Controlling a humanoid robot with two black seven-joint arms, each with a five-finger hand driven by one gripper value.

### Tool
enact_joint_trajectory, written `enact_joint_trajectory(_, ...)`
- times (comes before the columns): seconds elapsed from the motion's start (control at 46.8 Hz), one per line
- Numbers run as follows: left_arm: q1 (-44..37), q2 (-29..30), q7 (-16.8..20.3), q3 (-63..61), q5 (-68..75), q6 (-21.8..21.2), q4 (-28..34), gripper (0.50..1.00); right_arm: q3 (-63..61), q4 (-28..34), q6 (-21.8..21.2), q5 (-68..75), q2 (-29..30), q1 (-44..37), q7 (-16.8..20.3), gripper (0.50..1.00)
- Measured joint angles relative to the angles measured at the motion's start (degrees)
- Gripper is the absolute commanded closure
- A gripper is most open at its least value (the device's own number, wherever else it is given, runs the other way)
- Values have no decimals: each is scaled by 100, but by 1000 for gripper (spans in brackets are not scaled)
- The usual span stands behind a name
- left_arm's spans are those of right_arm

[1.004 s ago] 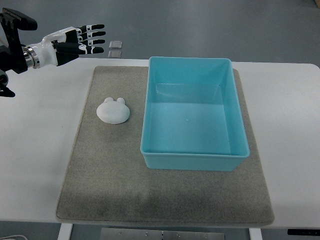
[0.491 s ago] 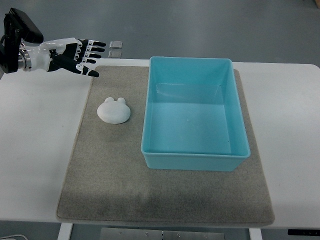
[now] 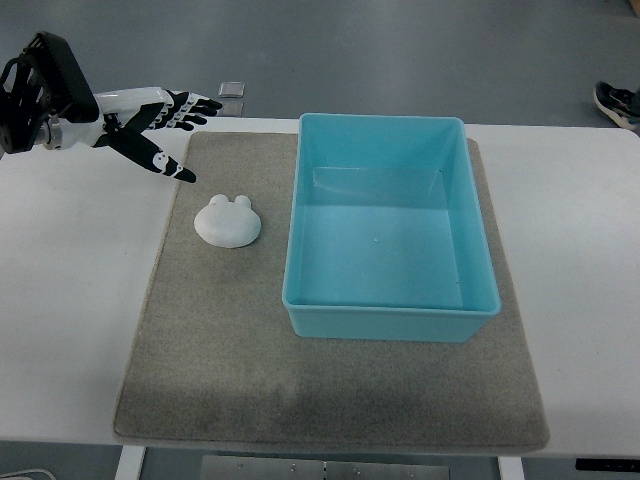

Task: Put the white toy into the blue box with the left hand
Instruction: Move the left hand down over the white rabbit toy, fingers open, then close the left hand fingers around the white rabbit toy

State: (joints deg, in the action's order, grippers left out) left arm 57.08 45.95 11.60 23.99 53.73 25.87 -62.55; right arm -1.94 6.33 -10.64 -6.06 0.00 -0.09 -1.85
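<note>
A white toy (image 3: 228, 221) shaped like a rounded animal head with two small ears lies on the grey mat (image 3: 220, 340), just left of the blue box (image 3: 388, 315). The box is open-topped and holds nothing. My left hand (image 3: 168, 128) comes in from the upper left. It hovers above the mat's far left corner, up and to the left of the toy, apart from it. Its fingers are stretched out and spread, the thumb pointing down toward the toy, and it holds nothing. The right arm is out of view.
The mat lies on a white table (image 3: 70, 300). Two small grey squares (image 3: 231, 90) lie on the floor beyond the table's far edge. A person's shoe (image 3: 618, 102) shows at the far right edge.
My left hand has rolled from palm-down to edge-on, its thumb swinging down toward the toy. The wrist has drawn slightly left. A shoe has come into view at the right edge.
</note>
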Motion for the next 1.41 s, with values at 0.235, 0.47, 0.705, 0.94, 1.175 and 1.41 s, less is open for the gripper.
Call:
enact_joint_trajectory(0.235,-396,26,8,-1,977,-786,-573,510,0,0,0,0,0,0,0,564)
enact_joint_trajectory(0.47,-466,-44,10,-104,1560,-797,-688,512,0,0,0,0,0,0,0,564)
enact_joint_trajectory(0.705,-587,-210,6,-141,2055,-816,-765,519,0,0,0,0,0,0,0,564)
enact_joint_trajectory(0.94,-637,-365,0,-148,2287,-850,-758,527,0,0,0,0,0,1,0,564)
enact_joint_trajectory(1.175,-644,-468,0,-224,2427,-926,-742,568,0,0,0,0,0,0,0,564)
enact_joint_trajectory(1.41,-605,-521,0,-272,2570,-927,-722,681,2,0,0,0,0,0,0,564)
